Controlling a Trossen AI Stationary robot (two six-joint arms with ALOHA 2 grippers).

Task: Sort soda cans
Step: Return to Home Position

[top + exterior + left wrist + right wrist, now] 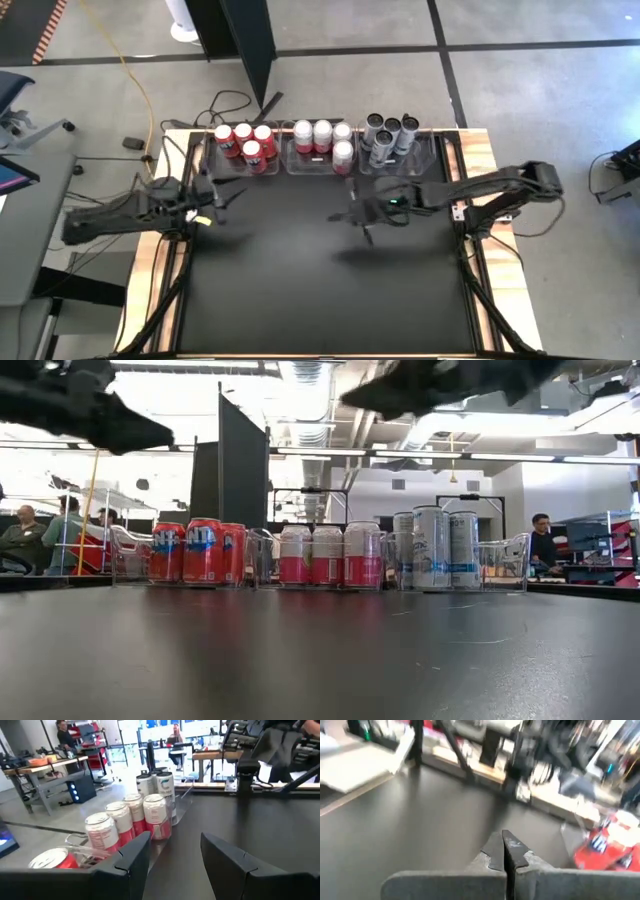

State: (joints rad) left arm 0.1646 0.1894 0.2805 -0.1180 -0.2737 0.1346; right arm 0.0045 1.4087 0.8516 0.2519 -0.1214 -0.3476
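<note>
Red cans (245, 142), pink-white cans (322, 138) and grey cans (386, 136) line the far edge of the desk (320, 290), beyond the closed right gripper (502, 836) and the open left gripper (175, 836).

Nothing reads cleanly. Red cans (205, 550): big white lettering on the side, too blurred to make out. Grey cans (432, 548): blue band with small print, illegible. In the left wrist view, one grey can (165, 784) has a dark C-shaped mark. Pink-and-white cans (327, 555): print unreadable.
</note>
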